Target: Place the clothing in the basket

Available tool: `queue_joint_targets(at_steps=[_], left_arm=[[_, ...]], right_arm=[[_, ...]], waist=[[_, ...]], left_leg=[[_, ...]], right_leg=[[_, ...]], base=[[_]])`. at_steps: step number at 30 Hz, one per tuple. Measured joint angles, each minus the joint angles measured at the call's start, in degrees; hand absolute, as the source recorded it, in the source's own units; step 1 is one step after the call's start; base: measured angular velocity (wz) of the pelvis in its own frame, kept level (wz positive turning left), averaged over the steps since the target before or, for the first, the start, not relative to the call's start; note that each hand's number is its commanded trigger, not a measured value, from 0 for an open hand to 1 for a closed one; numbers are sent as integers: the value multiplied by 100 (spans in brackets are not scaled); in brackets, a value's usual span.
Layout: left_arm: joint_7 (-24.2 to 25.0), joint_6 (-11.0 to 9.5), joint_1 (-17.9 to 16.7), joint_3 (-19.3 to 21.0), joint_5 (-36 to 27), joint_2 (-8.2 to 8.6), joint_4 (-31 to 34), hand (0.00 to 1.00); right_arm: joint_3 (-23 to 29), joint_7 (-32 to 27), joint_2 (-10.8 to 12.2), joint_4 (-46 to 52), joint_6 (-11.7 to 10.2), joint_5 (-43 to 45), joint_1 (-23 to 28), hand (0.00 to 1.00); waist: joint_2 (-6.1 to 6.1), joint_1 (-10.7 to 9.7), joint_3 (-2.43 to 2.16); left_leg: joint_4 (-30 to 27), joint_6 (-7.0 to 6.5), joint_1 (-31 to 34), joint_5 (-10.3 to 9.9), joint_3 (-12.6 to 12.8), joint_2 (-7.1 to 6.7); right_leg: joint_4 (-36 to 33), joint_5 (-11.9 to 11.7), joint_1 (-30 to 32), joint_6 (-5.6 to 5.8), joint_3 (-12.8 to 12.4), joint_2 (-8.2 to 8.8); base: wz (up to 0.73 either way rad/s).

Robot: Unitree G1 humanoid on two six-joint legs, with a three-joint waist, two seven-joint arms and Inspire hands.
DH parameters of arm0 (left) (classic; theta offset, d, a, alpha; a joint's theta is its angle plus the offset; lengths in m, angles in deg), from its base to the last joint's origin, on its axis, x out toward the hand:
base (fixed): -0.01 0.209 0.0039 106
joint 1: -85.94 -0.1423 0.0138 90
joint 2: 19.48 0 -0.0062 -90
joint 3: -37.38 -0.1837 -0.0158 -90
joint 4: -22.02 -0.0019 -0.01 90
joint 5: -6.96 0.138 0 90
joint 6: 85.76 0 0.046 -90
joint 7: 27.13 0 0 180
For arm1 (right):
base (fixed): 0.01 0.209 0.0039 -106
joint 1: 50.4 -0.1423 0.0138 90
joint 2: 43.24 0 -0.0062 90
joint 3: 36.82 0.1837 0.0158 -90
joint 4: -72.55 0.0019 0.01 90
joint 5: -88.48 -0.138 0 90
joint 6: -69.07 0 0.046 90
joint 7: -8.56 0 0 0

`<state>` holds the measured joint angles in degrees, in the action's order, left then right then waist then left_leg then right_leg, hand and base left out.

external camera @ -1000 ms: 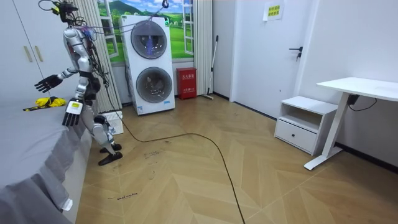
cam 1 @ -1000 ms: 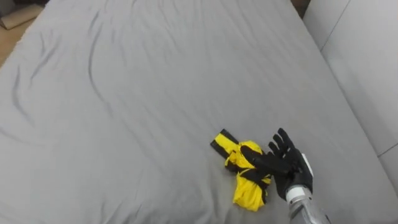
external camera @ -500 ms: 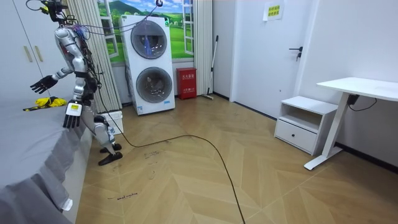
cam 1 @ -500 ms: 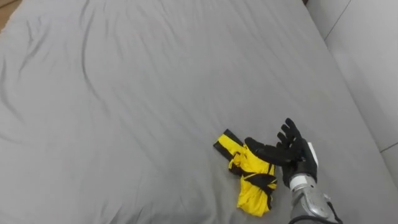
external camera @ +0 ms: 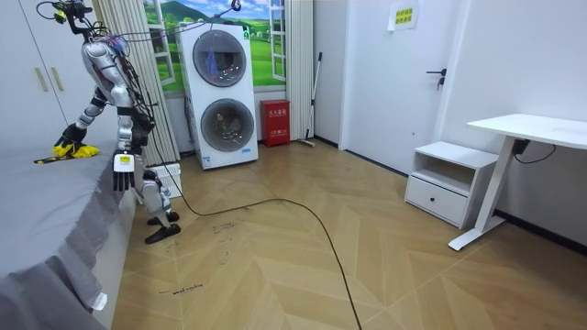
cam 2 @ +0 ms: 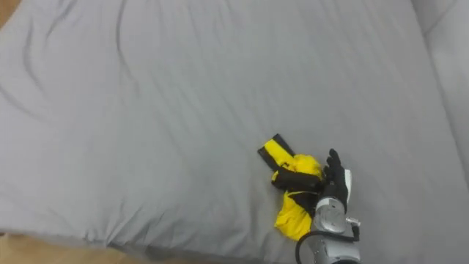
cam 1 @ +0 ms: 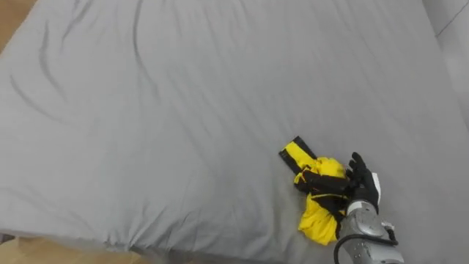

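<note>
Near bed's (cam 1: 161, 103) front edge: right robot hand (cam 1: 363, 192) on its side at yellow garment (cam 1: 316, 216); wide grey expanse leftward.

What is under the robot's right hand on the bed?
A bunched yellow and black garment on the grey bed. The right hand covers its right side, hiding that part.

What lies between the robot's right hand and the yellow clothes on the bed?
Nothing: in the left eye view, the right hand rests on the yellow clothes.
</note>
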<state>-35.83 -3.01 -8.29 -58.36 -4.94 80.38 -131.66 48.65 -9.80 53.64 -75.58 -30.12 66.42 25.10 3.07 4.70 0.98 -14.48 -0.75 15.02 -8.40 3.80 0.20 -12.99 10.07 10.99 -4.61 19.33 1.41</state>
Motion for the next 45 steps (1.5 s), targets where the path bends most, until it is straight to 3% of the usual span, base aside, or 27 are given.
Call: queue_joint_targets(at_steps=[4, 9, 10, 11, 18, 22, 32, 36, 42, 44, 45], left_arm=[[0, -11, 29, -14, -121, 0, 30, 0], [-3, -25, 59, -13, -140, 0, 61, 0], [-4, -25, 59, -14, -141, 1, 61, 0], [-10, -25, 60, -15, -141, 1, 61, 0], [-137, -23, 93, -125, -320, 1, -43, 0], [-200, -22, 99, -184, -368, 0, -54, 0], [-206, -17, 121, -224, -416, -2, -44, 0], [-236, -17, 115, -208, -400, -9, -59, 0], [-363, -21, 2, -115, -235, -49, -50, 0], [-363, -26, -61, -111, -191, -59, -39, 0], [-360, -23, -131, -62, -96, -61, -4, 0]], right_arm=[[-6, -85, -46, -296, -13, -2, -33, 0], [-99, -169, -56, -554, -197, 47, -66, 0], [-100, -170, -56, -606, -209, 73, -71, 26], [-101, -171, -58, -654, -212, 131, -74, 100], [-167, -345, -78, -975, -242, 436, -96, 100], [-307, -362, -261, -1024, -243, 433, -36, 100], [-320, -351, -275, -1092, -194, 399, -24, 100], [-304, -106, -151, -1155, -47, 397, 87, 100], [-202, 190, -168, -641, 119, 158, 383, 100], [-53, 317, -169, -348, 123, 97, 531, 100], [56, 369, -169, -22, 149, 69, 662, 100]], waist=[[14, 31, 22], [-3, 45, 42], [-4, 45, 43], [-5, 45, 42], [2, 32, 38], [3, 37, 38], [2, 65, 35], [-10, 51, 25], [-20, -27, 15], [-34, -55, -6], [-48, -101, -39]], left_leg=[[0, -10, 76, 18, -86, -11], [5, -10, 198, 18, -143, -69], [10, -10, 203, 18, -146, -71], [15, -10, 212, 18, -149, -77], [117, -14, 170, 33, -166, -92], [139, -13, 160, 38, -222, -92], [132, 1, 134, 59, -249, -88], [160, -7, 27, 64, -287, -87], [221, -11, -384, 64, -146, -87], [291, -18, -558, 68, -69, -88], [334, -24, -638, 72, -11, -89]], right_leg=[[36, 9, 35, 16, 67, 17], [56, 15, 119, 28, 136, 27], [62, 15, 119, 29, 136, 26], [80, 17, 119, 33, 137, 25], [136, -7, 87, 70, 198, 32], [138, -7, 75, 70, 222, 29], [156, -8, 21, 68, 260, 25], [163, -8, -79, 69, 252, 39], [241, -7, -466, 92, 170, 51], [256, 8, -585, 113, 100, 53], [279, 27, -639, 132, 6, 46]], base=[[12], [7], [5], [4], [0], [1], [3], [0], [-6], [-14], [-22]])
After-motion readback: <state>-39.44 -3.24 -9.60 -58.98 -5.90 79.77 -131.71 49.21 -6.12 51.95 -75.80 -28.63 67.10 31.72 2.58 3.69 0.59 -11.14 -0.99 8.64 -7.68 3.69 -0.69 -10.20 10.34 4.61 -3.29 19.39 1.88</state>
